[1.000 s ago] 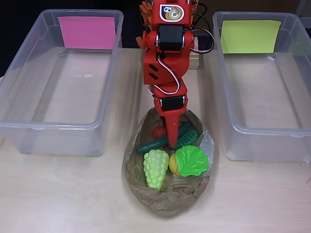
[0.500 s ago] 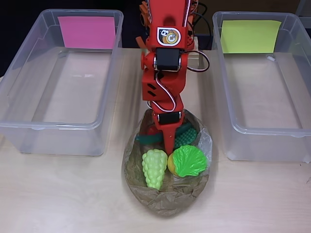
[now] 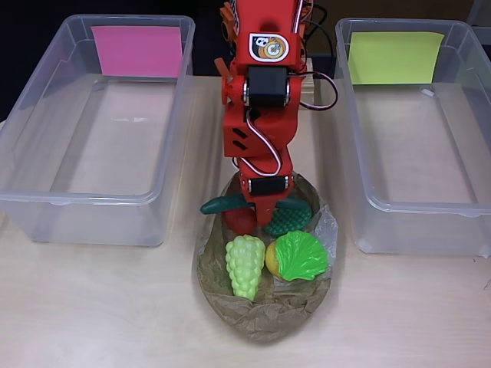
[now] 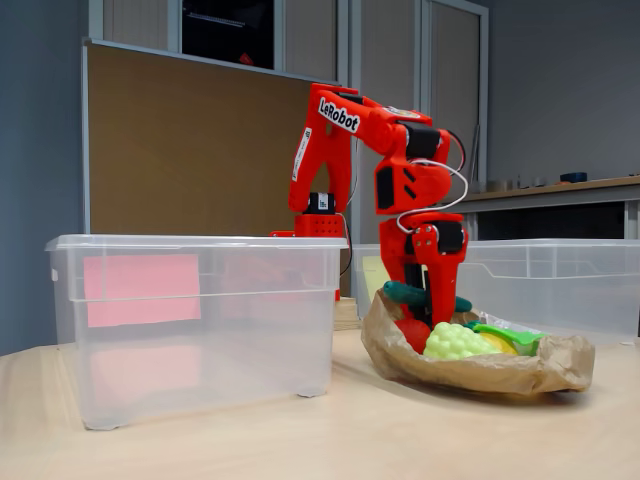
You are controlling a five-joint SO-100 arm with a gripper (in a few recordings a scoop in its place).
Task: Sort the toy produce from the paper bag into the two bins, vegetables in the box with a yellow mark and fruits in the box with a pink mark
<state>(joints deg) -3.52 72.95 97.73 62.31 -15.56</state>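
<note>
Gripping one cucumber (image 3: 222, 204): pincer (image 3: 261, 215) closed; bag (image 3: 265, 318): one grapes (image 3: 245, 264), one lettuce (image 3: 301, 255); two bins (image 3: 46, 199)

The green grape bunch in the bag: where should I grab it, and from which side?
Probably from straight above, pincer closing across the grape bunch at its wide upper half. In the overhead view it lies lengthwise, tapering toward the bottom. Its left flank faces bare paper bag; the yellow fruit crowds its right side, so enter carefully there.
</note>
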